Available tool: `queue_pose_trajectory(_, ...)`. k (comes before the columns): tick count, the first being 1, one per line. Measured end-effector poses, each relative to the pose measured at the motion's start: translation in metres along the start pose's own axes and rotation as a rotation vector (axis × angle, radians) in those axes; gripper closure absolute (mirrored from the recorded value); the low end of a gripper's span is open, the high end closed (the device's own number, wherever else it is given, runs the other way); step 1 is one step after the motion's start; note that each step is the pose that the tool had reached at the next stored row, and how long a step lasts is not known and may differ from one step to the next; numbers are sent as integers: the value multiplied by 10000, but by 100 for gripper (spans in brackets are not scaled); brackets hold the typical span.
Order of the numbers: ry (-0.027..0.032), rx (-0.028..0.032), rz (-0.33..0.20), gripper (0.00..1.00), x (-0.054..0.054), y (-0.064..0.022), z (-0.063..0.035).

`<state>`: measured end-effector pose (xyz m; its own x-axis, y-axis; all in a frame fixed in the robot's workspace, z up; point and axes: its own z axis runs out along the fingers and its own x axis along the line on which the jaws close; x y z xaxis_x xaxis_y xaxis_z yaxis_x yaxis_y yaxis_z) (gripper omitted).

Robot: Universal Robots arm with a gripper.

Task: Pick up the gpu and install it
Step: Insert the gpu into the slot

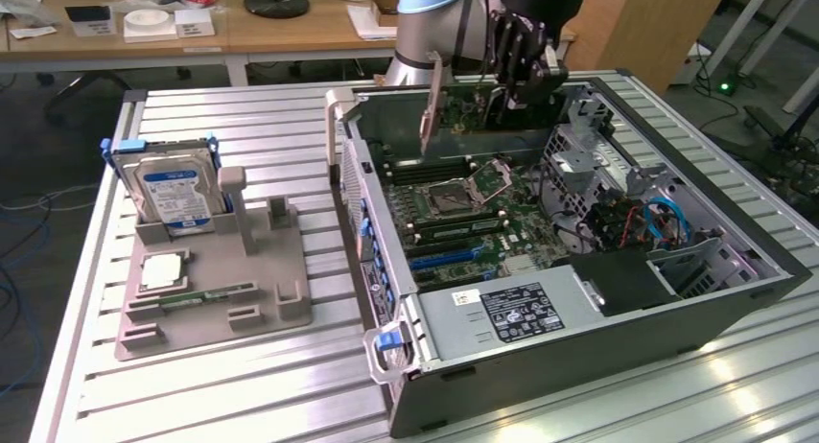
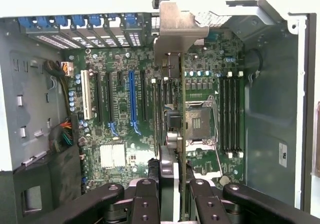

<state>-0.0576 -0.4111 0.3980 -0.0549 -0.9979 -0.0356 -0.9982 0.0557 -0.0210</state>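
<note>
Over the open computer case's far end, the gripper clamped the gpu upright, mid-install. Seating it looked to need its edge squared over a slot.

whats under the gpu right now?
Held by the gripper, the gpu hangs over the motherboard: expansion slots and the CPU socket show either side. The strip of board directly beneath its edge is covered.

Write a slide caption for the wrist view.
Black claw grips the green gpu card with silver end bracket above the green motherboard in the open grey case.
</note>
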Motion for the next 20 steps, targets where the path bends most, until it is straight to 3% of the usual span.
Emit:
queue_pose_trajectory(8, -29, 7, -342, 72, 23, 13, 72)
queue_pose_trajectory(9, -75, 10, -343, 72, 24, 14, 78)
queue_pose_trajectory(11, -250, 8, -342, 72, 25, 15, 90)
queue_pose_trajectory(20, -282, 47, -350, 72, 57, 13, 131)
